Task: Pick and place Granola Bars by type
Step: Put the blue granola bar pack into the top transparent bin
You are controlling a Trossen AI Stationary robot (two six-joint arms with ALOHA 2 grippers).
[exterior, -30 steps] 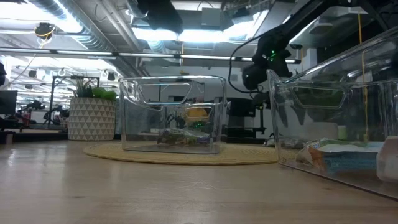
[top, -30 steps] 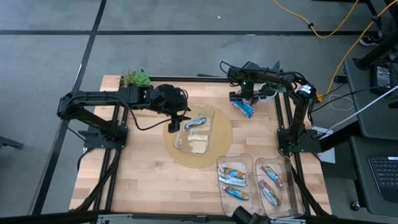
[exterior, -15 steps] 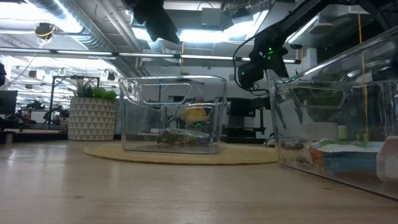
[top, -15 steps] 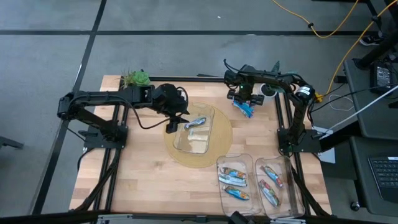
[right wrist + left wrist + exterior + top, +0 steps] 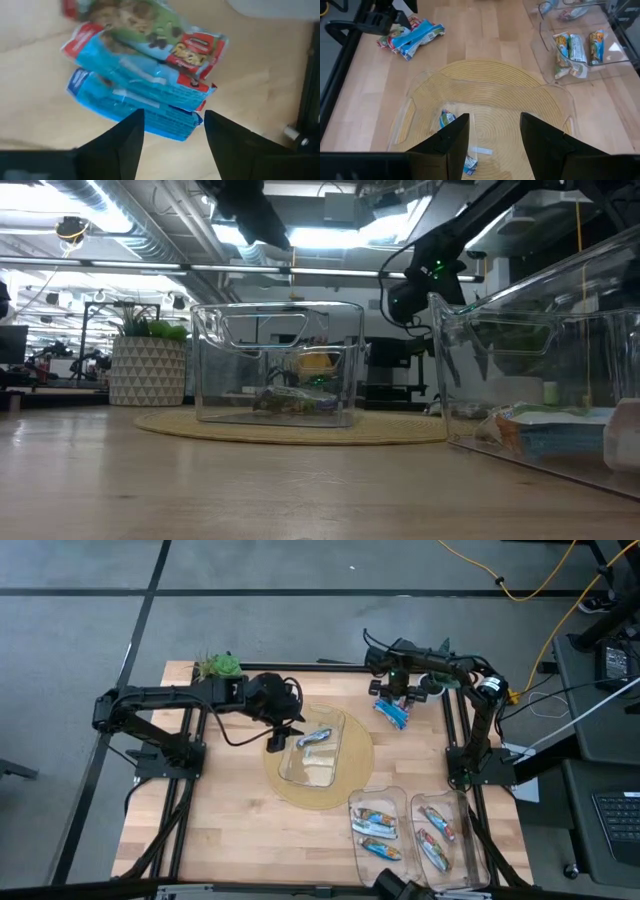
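Sorting well advanced: 2 clear plastic bins [image 5: 466,840] hold wrapped granola bars [image 5: 377,825]. Beside the round woven mat [image 5: 358,745], the right gripper [image 5: 391,692], fingers apart, hovers over a blue-and-red pile [image 5: 145,75]; the left gripper [image 5: 279,737], also parted and empty, hangs above the mat's clear tub [image 5: 290,775], 1 bar [image 5: 314,737] left.

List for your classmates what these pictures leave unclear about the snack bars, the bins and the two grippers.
- Loose pile of bars: the high view is too small and the right gripper overlaps it; the right wrist view cuts it off, so no count.
- Bar in the middle bin: the left wrist view hides part behind the left gripper fingers.
- Sorted bins: wrapper print is too small from above; the low view blurs them through clear walls.
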